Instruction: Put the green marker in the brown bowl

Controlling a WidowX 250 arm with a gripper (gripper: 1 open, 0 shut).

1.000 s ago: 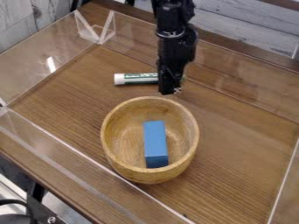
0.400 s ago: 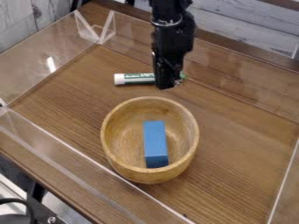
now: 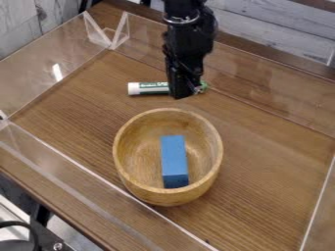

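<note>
Gripper (image 3: 185, 90) closed, holding nothing; green marker (image 3: 148, 87) half hidden behind it.

The black robot gripper (image 3: 182, 91), jaws closed and pointing down, has risen and drifted toward the upper left of the frame: a second ago its tip sat lower, near the right end of the slim white-barrelled marker with the green cap (image 3: 149, 87), and it now hangs higher over that end, covering less of it. Its wrist has also rolled slightly.
</note>
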